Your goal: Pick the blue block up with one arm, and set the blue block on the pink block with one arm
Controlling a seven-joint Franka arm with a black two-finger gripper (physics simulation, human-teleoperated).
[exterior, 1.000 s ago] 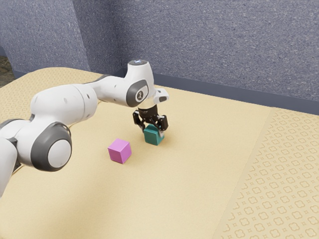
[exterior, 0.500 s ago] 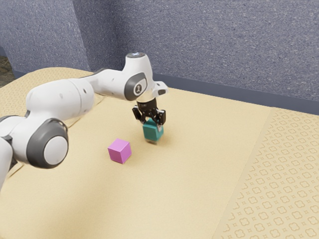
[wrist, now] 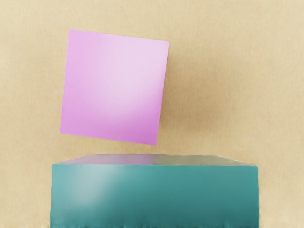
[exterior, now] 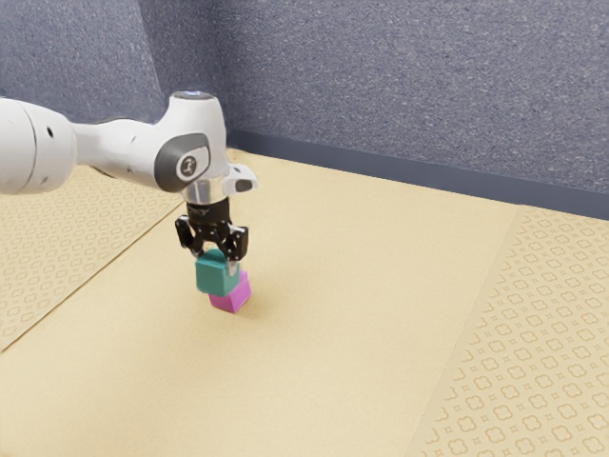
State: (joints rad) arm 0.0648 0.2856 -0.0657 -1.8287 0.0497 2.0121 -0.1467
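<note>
Blue block (exterior: 215,274): teal-blue cube with plain faces, clamped between the fingers of my hand (exterior: 213,255), upright and lifted off the worktop (exterior: 381,314). It hangs just above and beside the pink block (exterior: 234,299); contact cannot be judged. Pink block: magenta cube, flat on the worktop, top face uncovered in the wrist view and turned slightly against the blue block's edges.

- A tan table top (exterior: 381,314) spreads across the middle, plain and smooth.
- A lattice strip (exterior: 533,333), paler and patterned, borders it from 3 to 5 o'clock.
- A second lattice strip (exterior: 67,248) lies at 9 o'clock.
- A grey-blue speckled wall (exterior: 428,76) stands at 12 o'clock.
- A dark baseboard (exterior: 428,176) runs along the wall's foot, touching the table's far edge.
</note>
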